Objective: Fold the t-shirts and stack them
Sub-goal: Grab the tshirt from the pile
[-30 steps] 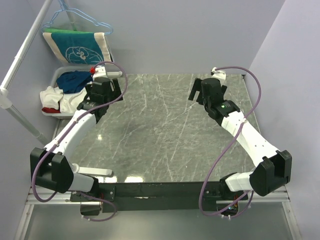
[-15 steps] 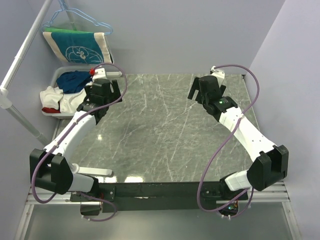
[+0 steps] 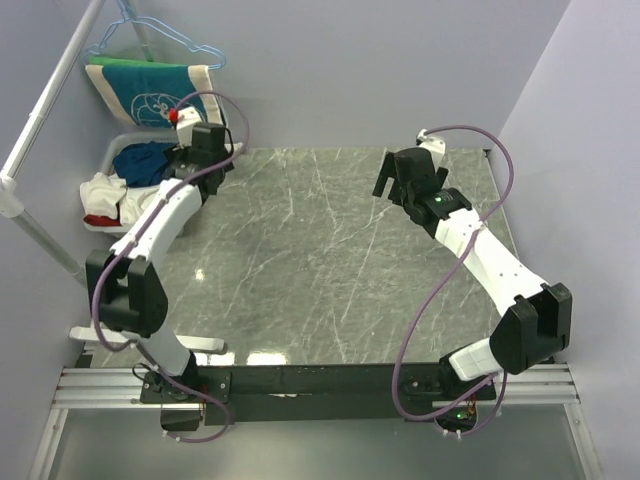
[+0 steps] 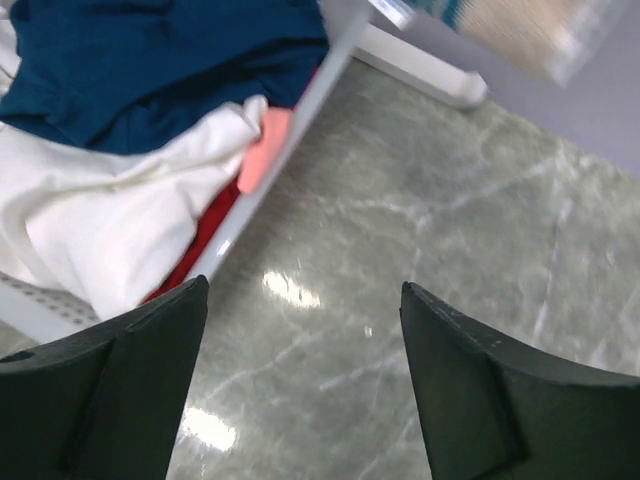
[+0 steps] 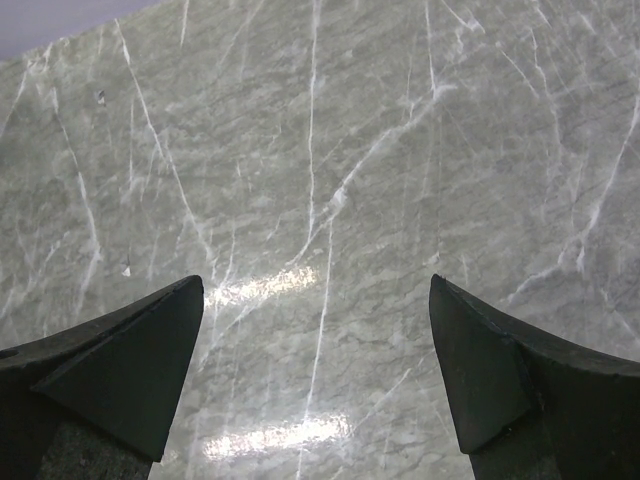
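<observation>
Both hands are empty, fingers spread apart: the left hand (image 4: 300, 390) hangs over the far left edge of the grey marble tabletop (image 3: 330, 260), just beside the white basket (image 4: 300, 105). The right hand (image 5: 315, 390) hovers above bare stone near the far right corner. Several t-shirts (image 3: 105, 190) lie heaped in that basket, off the tabletop: a white one (image 4: 110, 215) spilling over the rim, a dark blue one (image 4: 150, 60) behind it, and red cloth (image 4: 205, 235) showing underneath.

The table (image 3: 330, 260) is glossy marble, t-shirts (image 4: 100, 210) cloth
</observation>
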You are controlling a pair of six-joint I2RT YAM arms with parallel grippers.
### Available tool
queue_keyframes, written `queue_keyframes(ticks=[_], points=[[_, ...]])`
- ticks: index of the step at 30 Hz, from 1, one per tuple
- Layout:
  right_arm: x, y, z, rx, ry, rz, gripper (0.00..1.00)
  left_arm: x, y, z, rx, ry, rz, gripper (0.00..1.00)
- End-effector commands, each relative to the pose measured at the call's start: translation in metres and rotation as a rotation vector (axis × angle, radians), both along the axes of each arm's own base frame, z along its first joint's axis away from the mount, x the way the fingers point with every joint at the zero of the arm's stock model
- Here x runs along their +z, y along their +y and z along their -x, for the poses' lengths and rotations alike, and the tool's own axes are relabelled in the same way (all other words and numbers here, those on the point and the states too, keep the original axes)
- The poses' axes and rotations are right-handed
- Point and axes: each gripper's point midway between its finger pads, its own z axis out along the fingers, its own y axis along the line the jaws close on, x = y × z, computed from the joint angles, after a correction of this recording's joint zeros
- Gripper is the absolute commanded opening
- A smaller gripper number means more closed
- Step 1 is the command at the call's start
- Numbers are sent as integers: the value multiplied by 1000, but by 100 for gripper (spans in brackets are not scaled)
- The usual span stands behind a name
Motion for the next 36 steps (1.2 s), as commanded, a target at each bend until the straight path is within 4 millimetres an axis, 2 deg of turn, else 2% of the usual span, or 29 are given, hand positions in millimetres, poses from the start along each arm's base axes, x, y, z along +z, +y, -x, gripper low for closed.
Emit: queue_keyframes(ticks=[1, 2, 3, 4, 5, 6, 7, 8, 10, 11, 16, 17, 19, 22, 27, 29, 32, 33, 36], points=[[11, 4, -5, 5, -30, -13, 100, 7, 41, -19, 154, -15, 60, 79], [8, 3, -5, 0, -26, -10, 100, -4, 43, -27, 156, 9, 65, 78], [7, 2, -5, -1, -24, -5, 100, -6, 46, -32, 160, 15, 64, 77], [6, 1, -6, -7, -25, -1, 100, 7, 51, -41, 167, -10, 65, 76], [3, -1, -6, -10, -18, 5, 100, -8, 54, -47, 179, 34, 48, 76], [0, -2, -8, -15, -10, 7, 100, -10, 57, -51, 184, 42, 44, 76], [-3, -3, -9, -16, -4, 8, 100, 0, 62, -60, 193, 21, 50, 76], [-3, -6, -11, -25, -1, 9, 100, -15, 64, -64, 195, 62, 51, 75], [-9, -7, -14, -29, 18, 9, 100, -16, 74, -71, 212, 64, 62, 74], [-9, -7, -16, -28, 18, 5, 100, -25, 79, -73, 225, 83, 63, 74], [-19, -9, -25, -37, 48, 0, 100, -57, 104, -62, 290, 157, 93, 66], [-23, -10, -27, -40, 56, -3, 100, -59, 104, -60, 292, 160, 95, 66], [-26, -9, -29, -41, 65, -8, 100, -65, 121, -55, 314, 162, 104, 66], [-28, -7, -34, -39, 78, -18, 100, -70, 129, -53, 323, 170, 97, 66], [-33, -6, -38, -39, 103, -14, 100, -89, 134, -57, 302, 207, 111, 66], [-32, -5, -38, -40, 101, -16, 99, -95, 136, -58, 296, 220, 121, 62], [-33, -6, -36, -47, 103, -14, 99, -94, 134, -60, 283, 215, 130, 51], [-33, -7, -35, -48, 106, -12, 99, -95, 133, -59, 280, 216, 131, 43], [-33, -9, -35, -55, 106, -11, 99, -95, 131, -58, 269, 219, 138, 33]])
